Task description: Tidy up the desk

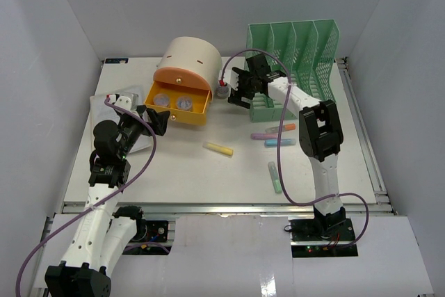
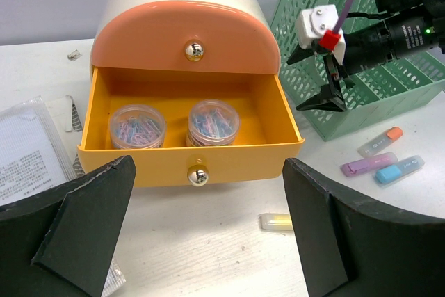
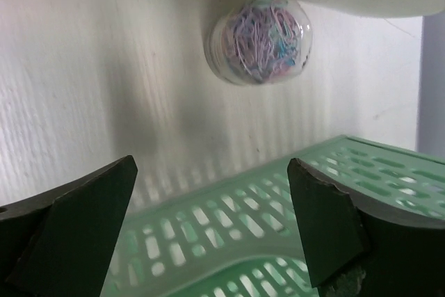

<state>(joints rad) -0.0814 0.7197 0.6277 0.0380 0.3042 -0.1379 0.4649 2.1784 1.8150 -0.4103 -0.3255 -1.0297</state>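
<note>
white laminate, that's the worktop [image 1: 174, 172]: broad, flat, stiff, filling the space out past both my arms. i won't be lifting it, only clearing it. it looks smooth and probably slick, so small round things may skate when nudged.

my right hand [image 3: 212, 172] hangs over the green file rack [image 1: 306, 46], fingers spread wide, holding nothing, touching nothing. straight ahead of it a little clear jar [image 3: 261, 39] packed with coloured paper clips sits on the worktop, right up against the foot of the cream box. i'd judge it light, hard and rounded, likely to roll or slip, so the place to take it is across its sides, squarely.

my left hand [image 2: 208, 172] is wide open too, empty, hovering in front of the orange drawer [image 2: 139, 165], which stands pulled out. two matching jars [image 2: 137, 126] sit side by side inside, with room beside them, so i'd guess that's where the loose one belongs.

elsewhere on the worktop lie highlighters: a yellow one [image 1: 217, 148] alone near the middle, and a few more toward the right by the rack. a plastic packet of paper [image 2: 28, 151] lies at the left. the pens are light and stiff, best pinched across the barrel.
</note>
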